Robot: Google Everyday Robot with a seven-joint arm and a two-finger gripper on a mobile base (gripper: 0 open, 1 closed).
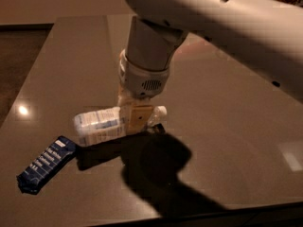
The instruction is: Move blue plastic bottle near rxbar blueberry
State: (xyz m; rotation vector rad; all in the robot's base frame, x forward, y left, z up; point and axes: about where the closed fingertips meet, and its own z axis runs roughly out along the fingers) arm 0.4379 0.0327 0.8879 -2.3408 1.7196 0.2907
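Note:
The blue plastic bottle (99,123) lies sideways, its white cap (160,111) pointing right, just above the dark table (227,126). My gripper (137,119) is opening around the bottle near its neck, coming down from above. The rxbar blueberry (45,164) lies flat at the front left of the table, in its navy wrapper with white text. The bottle's left end is a short way up and right of the bar's upper end. They do not touch.
The arm's big white body (213,27) fills the upper right and hides the back of the table. The table's front edge (189,214) runs just below the arm's shadow. The left edge is close to the bar.

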